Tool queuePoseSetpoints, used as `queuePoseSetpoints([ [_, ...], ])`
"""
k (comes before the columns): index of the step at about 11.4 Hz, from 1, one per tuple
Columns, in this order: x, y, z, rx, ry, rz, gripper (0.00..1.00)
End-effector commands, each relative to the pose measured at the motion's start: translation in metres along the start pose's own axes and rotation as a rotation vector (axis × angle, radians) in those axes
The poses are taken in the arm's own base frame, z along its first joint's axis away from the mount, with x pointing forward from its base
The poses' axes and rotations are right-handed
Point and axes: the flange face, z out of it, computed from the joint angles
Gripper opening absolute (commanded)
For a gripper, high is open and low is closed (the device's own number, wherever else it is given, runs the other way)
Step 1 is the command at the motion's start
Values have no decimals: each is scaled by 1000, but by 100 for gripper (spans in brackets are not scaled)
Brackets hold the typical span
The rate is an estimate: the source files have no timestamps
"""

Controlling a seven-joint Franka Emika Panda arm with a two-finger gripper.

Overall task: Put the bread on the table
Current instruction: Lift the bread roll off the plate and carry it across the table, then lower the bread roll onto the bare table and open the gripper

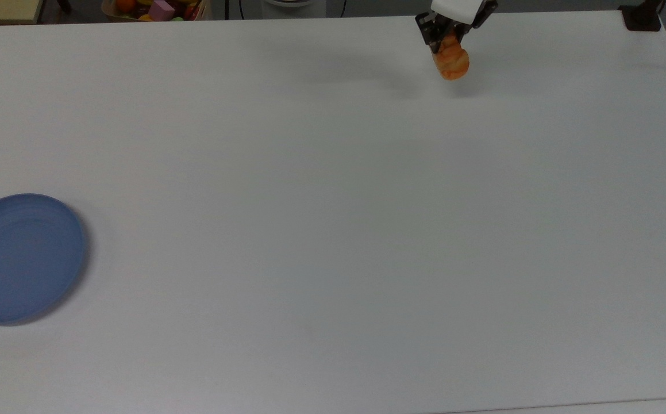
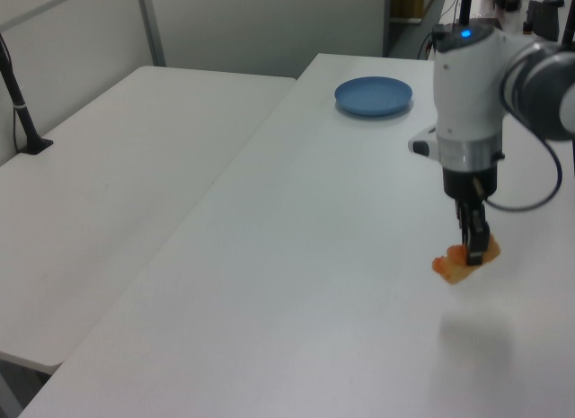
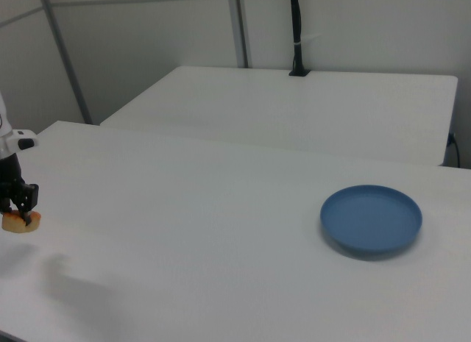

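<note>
The golden-orange bread (image 1: 453, 62) (image 2: 461, 264) (image 3: 18, 223) hangs above the white table (image 1: 333, 230) (image 2: 341, 283) (image 3: 184, 246), with its shadow on the tabletop below it. My gripper (image 1: 450, 41) (image 2: 474, 247) (image 3: 19, 207) points down and is shut on the bread. It is near the far edge in the top view, towards the top view's right. In the right view it is at the right view's left edge.
A round blue plate (image 1: 19, 257) (image 2: 373, 96) (image 3: 371, 218) lies with nothing on it at the top view's left edge, far from the gripper. A box of coloured toys (image 1: 154, 8) sits beyond the table's far edge. A second white table (image 2: 108, 184) (image 3: 294, 107) stands alongside.
</note>
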Motion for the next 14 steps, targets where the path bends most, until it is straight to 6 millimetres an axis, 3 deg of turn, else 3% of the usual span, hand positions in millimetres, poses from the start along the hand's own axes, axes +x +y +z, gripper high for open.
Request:
queuePoseSetpoints([
  [1,13,-18,23,-40,116,87,42],
  [2,17,-32,38,-50,146,89,42],
  [6,25,-48,75,-92,233,121,41],
  [9,21,-58,79,-106,236,124,44],
  [12,19,-59,83,-104,225,197,79],
  [14,17,-62,84,-104,211,205,88],
])
